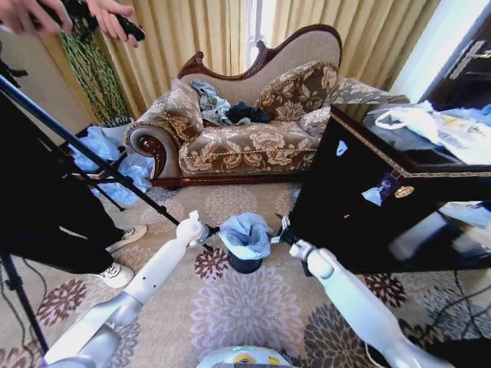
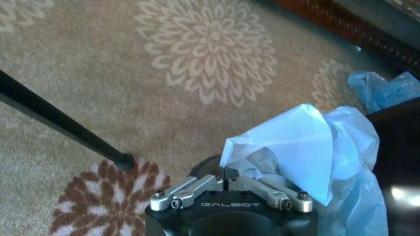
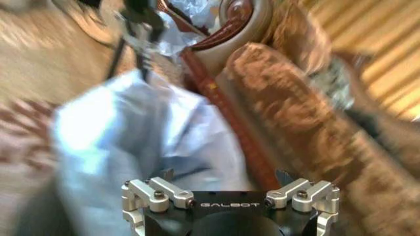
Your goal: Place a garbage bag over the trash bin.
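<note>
The small black trash bin [image 1: 245,264] stands on the carpet between my two arms. The pale blue garbage bag [image 1: 245,233] sits crumpled over its top, covering the rim. My left gripper [image 1: 212,228] is at the bag's left edge. In the left wrist view this gripper [image 2: 225,173] is shut, its tips pinching a fold of the garbage bag [image 2: 308,147]. My right gripper [image 1: 282,233] is at the bag's right side. In the right wrist view it [image 3: 226,177] stands open, fingers wide apart, with the garbage bag [image 3: 131,137] just beyond them.
A large glossy black cabinet [image 1: 360,207] stands close on the right of the bin. A patterned sofa [image 1: 245,138] lies behind. A black tripod leg [image 1: 84,153] slants in from the left, beside a person's shoes [image 1: 119,272]. A heap of blue plastic [image 1: 115,165] lies far left.
</note>
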Tool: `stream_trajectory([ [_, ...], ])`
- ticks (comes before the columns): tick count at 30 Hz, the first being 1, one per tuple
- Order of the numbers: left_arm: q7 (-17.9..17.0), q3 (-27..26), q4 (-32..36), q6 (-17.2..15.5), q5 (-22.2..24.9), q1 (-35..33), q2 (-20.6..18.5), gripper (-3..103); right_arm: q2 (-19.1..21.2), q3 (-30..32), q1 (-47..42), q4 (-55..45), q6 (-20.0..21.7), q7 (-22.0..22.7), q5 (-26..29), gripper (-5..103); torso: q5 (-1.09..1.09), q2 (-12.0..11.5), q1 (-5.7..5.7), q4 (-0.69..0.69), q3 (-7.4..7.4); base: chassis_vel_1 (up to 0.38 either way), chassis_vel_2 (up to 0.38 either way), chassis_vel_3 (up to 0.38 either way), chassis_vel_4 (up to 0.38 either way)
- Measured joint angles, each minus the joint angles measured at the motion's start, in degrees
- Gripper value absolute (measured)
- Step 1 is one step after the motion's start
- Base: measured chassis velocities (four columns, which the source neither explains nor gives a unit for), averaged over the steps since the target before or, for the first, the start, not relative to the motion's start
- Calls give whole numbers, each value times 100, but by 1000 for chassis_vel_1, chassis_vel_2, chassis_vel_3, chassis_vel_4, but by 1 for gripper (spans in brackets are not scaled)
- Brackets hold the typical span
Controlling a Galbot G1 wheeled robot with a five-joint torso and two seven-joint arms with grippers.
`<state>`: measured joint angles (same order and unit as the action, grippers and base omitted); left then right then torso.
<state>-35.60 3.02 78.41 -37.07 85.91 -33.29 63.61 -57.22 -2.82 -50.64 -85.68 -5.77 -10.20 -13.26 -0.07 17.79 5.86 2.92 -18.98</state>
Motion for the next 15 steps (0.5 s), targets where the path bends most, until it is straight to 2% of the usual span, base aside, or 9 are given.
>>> stream_trajectory([
  [4, 4, -24, 6, 7, -20, -36, 52, 0, -30, -144, -126, -47, 336, 162, 400, 100, -1, 0, 0, 0, 0, 0, 0, 0, 0],
  [9, -1, -87, 65, 8, -21, -103, 52, 0, -51, -159, -193, -49, 535, 210, 445, 100, -2, 0, 0, -1, 0, 0, 0, 0, 0],
  [15, -13, -217, 146, 16, -22, -236, 28, 0, -140, -186, -399, 11, 580, 191, 322, 100, -2, 0, 0, -1, 0, 0, 0, 0, 0],
])
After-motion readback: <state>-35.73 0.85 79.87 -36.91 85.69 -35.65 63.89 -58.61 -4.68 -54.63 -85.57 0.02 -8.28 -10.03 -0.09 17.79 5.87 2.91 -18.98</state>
